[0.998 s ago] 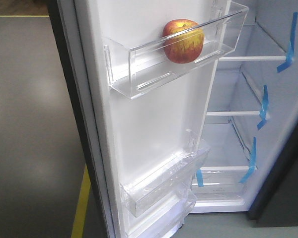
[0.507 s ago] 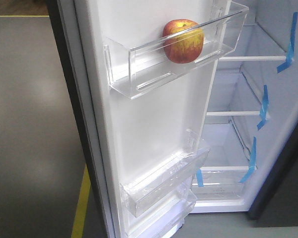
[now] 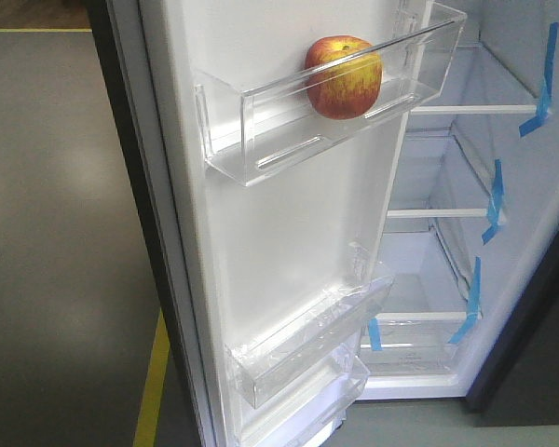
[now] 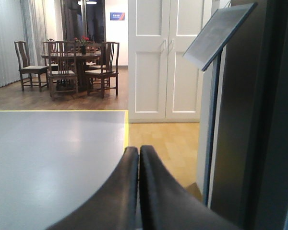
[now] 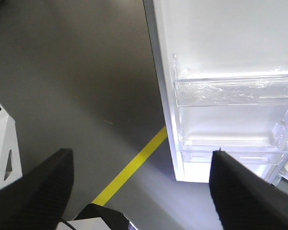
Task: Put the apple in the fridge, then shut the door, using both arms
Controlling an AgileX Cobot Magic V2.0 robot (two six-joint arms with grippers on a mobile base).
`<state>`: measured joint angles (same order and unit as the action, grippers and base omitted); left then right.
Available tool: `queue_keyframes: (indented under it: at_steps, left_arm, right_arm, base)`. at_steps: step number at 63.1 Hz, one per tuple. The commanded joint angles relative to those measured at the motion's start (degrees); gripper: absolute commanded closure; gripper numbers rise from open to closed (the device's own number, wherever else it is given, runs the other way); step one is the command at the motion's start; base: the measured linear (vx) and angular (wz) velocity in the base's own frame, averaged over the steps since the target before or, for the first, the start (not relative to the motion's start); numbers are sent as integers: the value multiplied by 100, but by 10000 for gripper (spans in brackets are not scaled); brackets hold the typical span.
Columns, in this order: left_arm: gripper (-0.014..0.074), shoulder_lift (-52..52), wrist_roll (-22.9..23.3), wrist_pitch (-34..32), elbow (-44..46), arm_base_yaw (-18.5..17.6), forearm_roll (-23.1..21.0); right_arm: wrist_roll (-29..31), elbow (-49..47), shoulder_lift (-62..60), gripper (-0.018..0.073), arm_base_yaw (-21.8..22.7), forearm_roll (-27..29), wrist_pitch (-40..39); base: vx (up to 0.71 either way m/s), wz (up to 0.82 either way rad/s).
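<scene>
The left gripper [image 4: 137,154] has its fingers pressed together on nothing; the right gripper [image 5: 141,158] has them spread wide, empty. Nothing has shifted this past second. The apple [image 3: 343,76] sits in the upper bin [image 3: 261,140] of the door [image 3: 289,233], which stands wide open, so I'd say only the closing is left. Only the front view shows the apple; only the wrist views show the fingers.

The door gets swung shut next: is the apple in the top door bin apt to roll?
The apple is round and glossy, so it would likely roll sideways; the clear bin has bare room beside it. The bin's front wall reaches about halfway up it, so falling out seems unlikely.
</scene>
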<state>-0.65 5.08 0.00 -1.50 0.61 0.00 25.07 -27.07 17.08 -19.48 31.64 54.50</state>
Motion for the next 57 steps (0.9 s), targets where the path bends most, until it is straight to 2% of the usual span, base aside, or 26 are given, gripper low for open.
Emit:
queue_keyframes:
  at_steps: [1,8,13,21,37,48,57]
  left_arm:
    - [603,-88,260,-732,-121,9,-259]
    - [603,-75,301,-1328,-17,9,-320]
    - [603,67,294,-1231,419,9,-314]
    - [603,635,94,-505,1402,9,-280]
    - [603,2665,-289,1426,3544,9,-261]
    - [603,3947,-595,2141,4545,9,-267]
    - [603,4885,-622,2508,5049,9,-267]
  right_arm:
    - [26,-123,41,4,-5,180,-275]
    - [26,-123,41,4,-5,180,-275]
    - [26,-123,41,4,-5,180,-275]
    - [26,-123,41,4,-5,180,-275]
    - [26,-123,41,4,-5,180,-275]
    - [26,-123,41,4,-5,180,-275]
    - [26,-123,41,4,-5,180,-275]
  base:
    - [0,0]
    - [0,0]
    - [0,0]
    - [0,0]
    - [0,0]
    - [0,0]
    - [0,0]
